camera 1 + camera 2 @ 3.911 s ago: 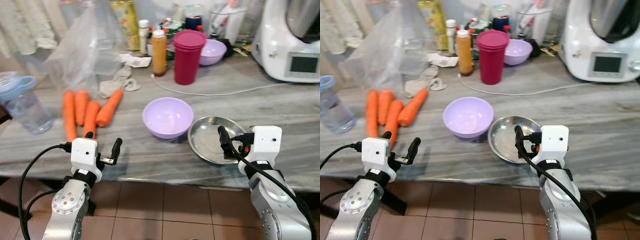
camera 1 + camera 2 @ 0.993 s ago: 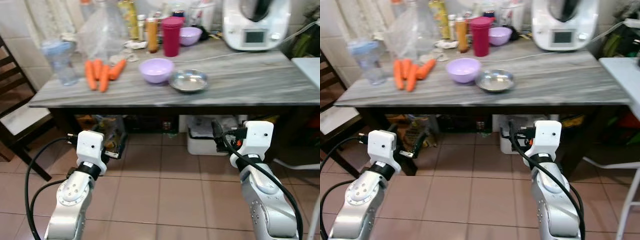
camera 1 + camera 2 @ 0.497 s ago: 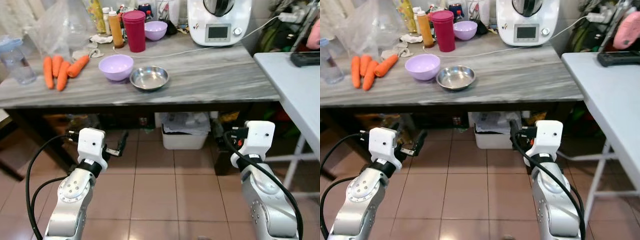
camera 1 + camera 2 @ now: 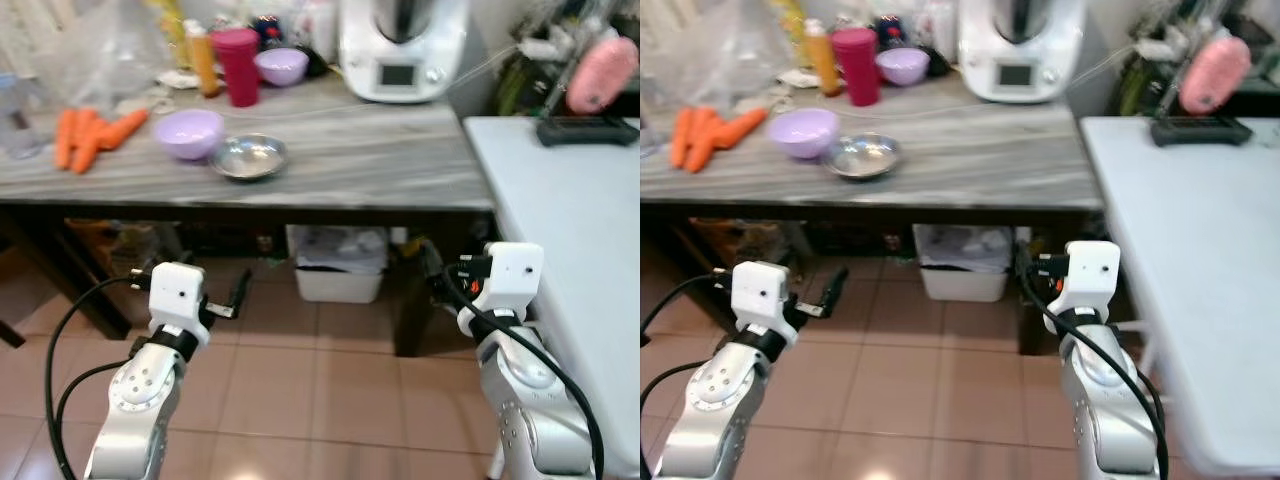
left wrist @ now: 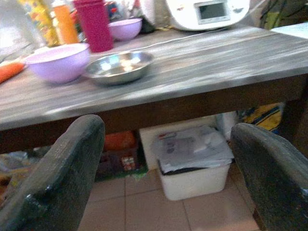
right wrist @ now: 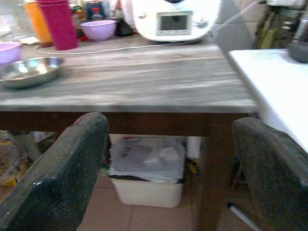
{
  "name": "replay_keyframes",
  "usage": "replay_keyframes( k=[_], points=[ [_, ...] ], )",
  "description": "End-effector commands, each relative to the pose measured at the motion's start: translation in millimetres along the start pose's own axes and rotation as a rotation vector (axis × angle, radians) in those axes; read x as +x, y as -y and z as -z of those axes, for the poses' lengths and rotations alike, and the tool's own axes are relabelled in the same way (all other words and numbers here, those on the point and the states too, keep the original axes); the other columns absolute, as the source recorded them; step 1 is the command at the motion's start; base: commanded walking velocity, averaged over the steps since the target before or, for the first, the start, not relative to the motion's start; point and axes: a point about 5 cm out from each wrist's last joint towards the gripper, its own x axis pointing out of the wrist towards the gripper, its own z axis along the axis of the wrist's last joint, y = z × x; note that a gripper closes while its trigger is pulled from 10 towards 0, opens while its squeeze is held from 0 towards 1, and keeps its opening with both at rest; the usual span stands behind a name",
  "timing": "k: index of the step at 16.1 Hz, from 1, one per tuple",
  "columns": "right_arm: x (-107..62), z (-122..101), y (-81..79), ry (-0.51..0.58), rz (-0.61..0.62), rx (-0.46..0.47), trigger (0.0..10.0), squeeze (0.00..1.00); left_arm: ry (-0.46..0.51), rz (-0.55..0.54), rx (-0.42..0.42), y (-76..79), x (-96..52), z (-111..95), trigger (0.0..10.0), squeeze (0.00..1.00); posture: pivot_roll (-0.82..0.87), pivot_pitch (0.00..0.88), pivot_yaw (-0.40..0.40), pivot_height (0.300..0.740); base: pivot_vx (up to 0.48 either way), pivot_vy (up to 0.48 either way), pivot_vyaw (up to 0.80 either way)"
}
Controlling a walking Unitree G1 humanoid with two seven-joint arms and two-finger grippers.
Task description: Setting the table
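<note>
Both grippers, left gripper (image 5: 163,159) and right gripper (image 6: 168,159), are hanging spread wide and empty over the tiled floor (image 4: 320,400). I'm seeing the steel bowl (image 4: 248,156) touching the lilac bowl (image 4: 188,131) on the grey table (image 4: 400,150).

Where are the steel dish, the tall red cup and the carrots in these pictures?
steel dish (image 4: 248,157), left eye view, on the middle of its shiny inside.
tall red cup (image 4: 239,68), left eye view, on the middle of its side.
carrots (image 4: 90,136), left eye view, on the middle of the bunch.

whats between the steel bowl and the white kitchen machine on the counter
Bare grey counter between steel bowl and white kitchen machine, crossed by a thin white cord, seen in the left eye view.
</note>
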Motion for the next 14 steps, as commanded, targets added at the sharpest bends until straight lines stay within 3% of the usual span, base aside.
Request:
replay_keyframes(
  k=[1,5,14],
  points=[
    [-1.7,-0.9,4.0,-0.002,0.008,0.0,10.0,0.0,0.005,0.027,-0.005,5.3,1.0,-1.8,10.0,0.0,-0.21,0.059,0.061,0.74,0.0,-0.48,-0.64],
    [-2.6,-0.3,4.0,-0.003,0.004,-0.001,10.0,0.0,0.004,0.039,-0.004,6.6,0.7,-1.0,10.0,0.0,-0.21,0.053,0.058,0.74,0.0,-0.48,-0.61],
    [-4.5,-1.0,2.5,0.0,-0.01,-0.018,10.0,0.0,0.01,0.053,-0.007,11.7,2.0,-3.2,10.0,0.0,-0.21,0.053,0.058,0.74,0.0,-0.48,0.0]
  ],
)
